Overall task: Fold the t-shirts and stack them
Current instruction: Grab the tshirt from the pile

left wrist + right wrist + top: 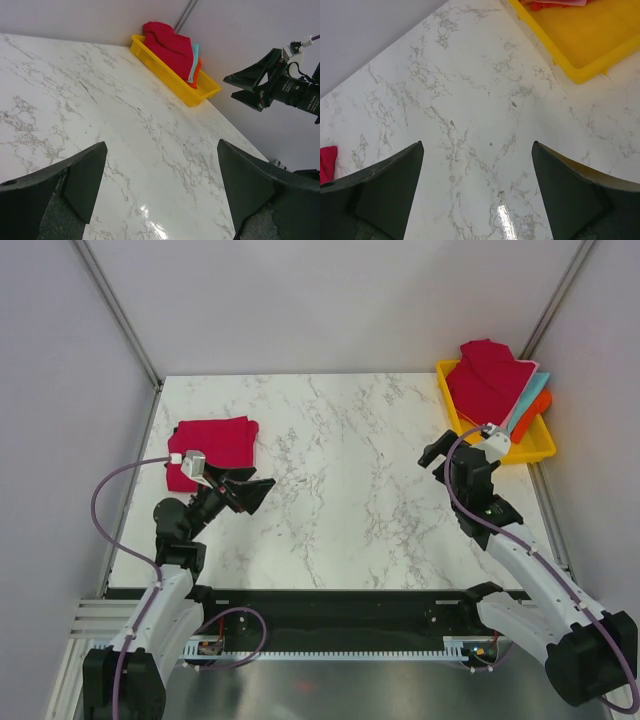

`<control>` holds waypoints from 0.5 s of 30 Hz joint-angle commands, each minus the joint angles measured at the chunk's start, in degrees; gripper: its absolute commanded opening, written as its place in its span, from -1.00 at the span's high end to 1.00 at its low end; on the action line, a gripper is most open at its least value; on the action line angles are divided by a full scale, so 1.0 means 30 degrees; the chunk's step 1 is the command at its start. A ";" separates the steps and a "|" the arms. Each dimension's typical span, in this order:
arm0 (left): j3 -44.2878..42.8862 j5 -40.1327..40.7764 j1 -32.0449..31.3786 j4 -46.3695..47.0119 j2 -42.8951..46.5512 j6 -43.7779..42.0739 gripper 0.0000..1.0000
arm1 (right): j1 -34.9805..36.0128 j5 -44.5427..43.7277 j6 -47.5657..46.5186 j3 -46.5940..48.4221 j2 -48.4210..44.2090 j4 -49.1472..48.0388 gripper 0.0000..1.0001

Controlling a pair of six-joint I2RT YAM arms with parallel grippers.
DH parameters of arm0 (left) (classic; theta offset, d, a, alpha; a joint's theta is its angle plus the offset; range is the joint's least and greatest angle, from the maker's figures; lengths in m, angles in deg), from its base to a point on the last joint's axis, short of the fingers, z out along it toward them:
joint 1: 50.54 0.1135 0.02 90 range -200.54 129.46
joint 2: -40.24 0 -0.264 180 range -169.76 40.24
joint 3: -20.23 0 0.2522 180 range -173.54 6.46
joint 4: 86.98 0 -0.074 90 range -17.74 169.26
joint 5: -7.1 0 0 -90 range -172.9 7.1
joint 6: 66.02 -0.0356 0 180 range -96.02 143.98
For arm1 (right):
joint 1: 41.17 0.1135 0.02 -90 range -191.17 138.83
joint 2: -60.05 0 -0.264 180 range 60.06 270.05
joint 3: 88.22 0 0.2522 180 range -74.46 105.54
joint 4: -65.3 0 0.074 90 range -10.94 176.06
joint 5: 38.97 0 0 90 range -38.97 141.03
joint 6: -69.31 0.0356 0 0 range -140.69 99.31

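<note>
One crimson t-shirt [212, 448] lies folded into a rectangle at the table's left side; its edge shows at the left border of the right wrist view [326, 162]. A second red t-shirt [487, 380] [167, 42] is heaped in the yellow tray [541, 445] at the back right. My left gripper [262, 492] [161, 150] hangs open just right of the folded shirt, with only bare marble between its fingers. My right gripper [436, 462] [477, 150] stands open over bare marble, left of the tray's near end, holding nothing.
The yellow tray [170, 80] [580, 75] also holds teal [528, 400] and orange [540, 405] cloth under the red shirt. Grey walls close the table at the back and both sides. The right arm's gripper [229, 87] shows in the left wrist view.
</note>
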 commanded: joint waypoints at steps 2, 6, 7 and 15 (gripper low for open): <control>0.0462 0.0427 0.0064 0.0917 0.0361 0.1026 -0.99 | -0.0036 -0.0228 -0.1001 0.0021 -0.0618 -0.0649 -0.96; 0.0461 0.4300 0.0064 -0.2149 0.1034 0.2889 -0.99 | -0.0035 -0.0460 -0.1881 0.0225 -0.0239 -0.0913 -0.96; 0.0578 0.5512 0.0064 -0.3349 0.1239 0.3714 -0.99 | -0.0123 -0.0578 -0.1940 0.0545 -0.0006 -0.1001 -0.96; 0.3124 0.5673 0.0122 0.0439 0.0455 0.8261 -0.99 | -0.4280 0.1148 -0.1649 0.6134 0.5264 0.0726 -0.90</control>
